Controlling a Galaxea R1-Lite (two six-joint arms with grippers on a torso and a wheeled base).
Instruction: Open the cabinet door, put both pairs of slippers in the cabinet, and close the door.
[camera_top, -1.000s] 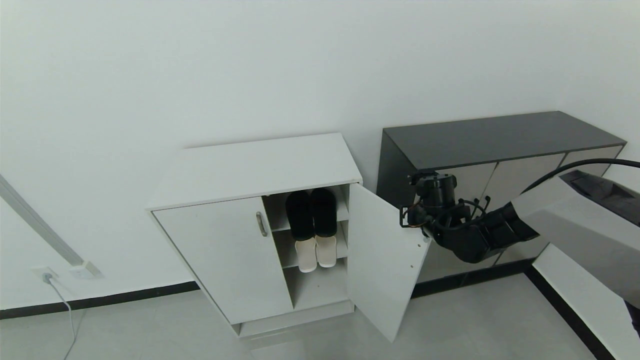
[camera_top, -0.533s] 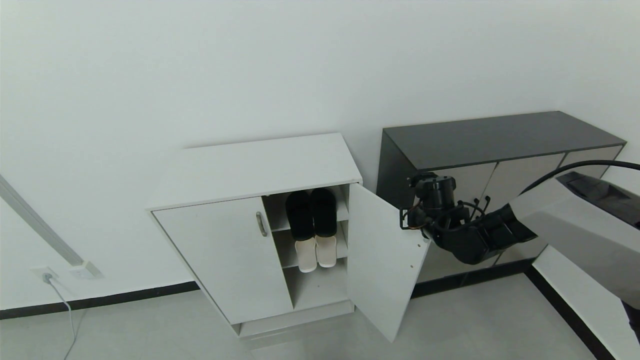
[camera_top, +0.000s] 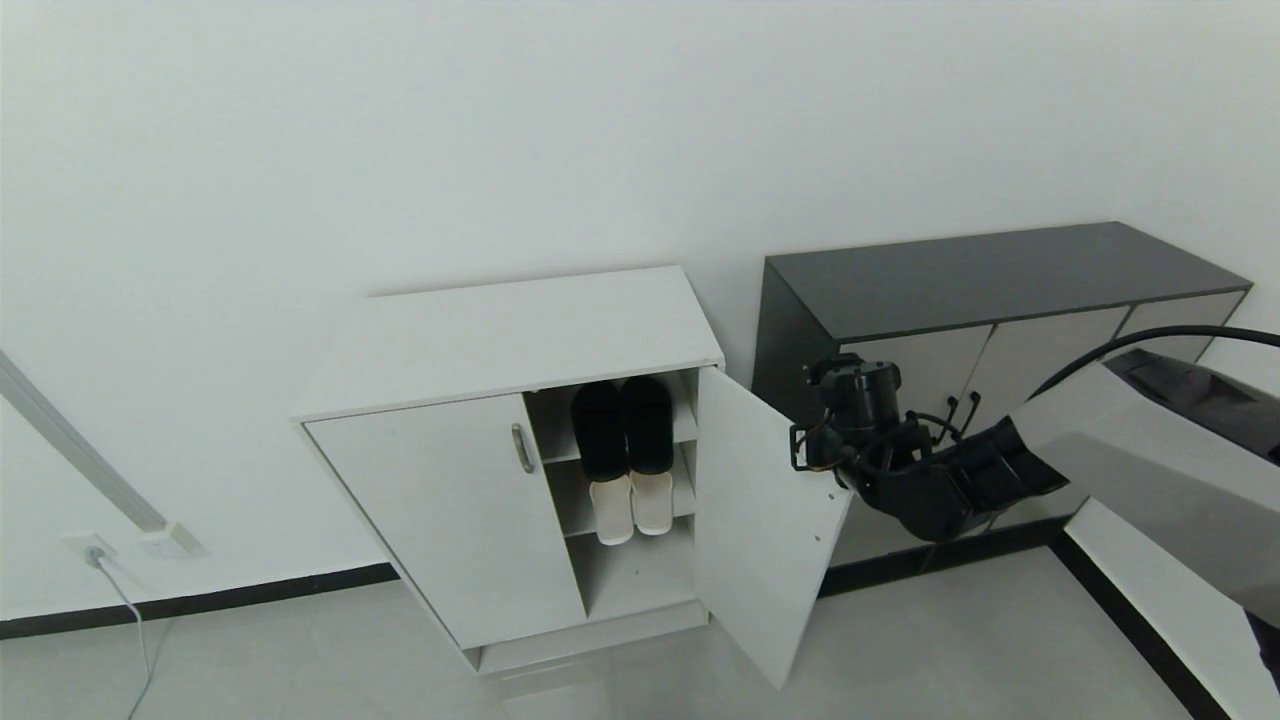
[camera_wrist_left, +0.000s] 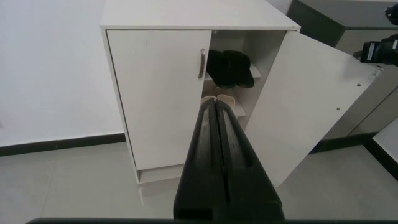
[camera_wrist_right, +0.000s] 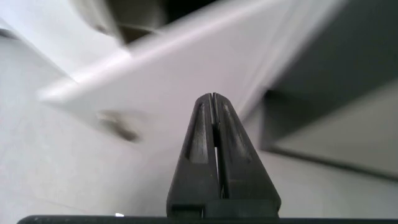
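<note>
Behind the open door (camera_top: 765, 520), I am holding the right gripper (camera_wrist_right: 213, 99) (jaws together, empty) at its outer face to swing it shut, both slipper pairs (camera_top: 625, 440) being shelved.

A low sideboard (camera_top: 1000, 265) with a dark top and pale door fronts (camera_top: 930, 365) is set against the white wall (camera_top: 500, 130). A black skirting board (camera_top: 200, 600) is run along the wall's foot above the pale tiled floor (camera_top: 950, 650). At the far left, a cable (camera_top: 135, 620) is plugged into a wall socket (camera_top: 90, 548), below a slanted strip of trunking (camera_top: 70, 445).
</note>
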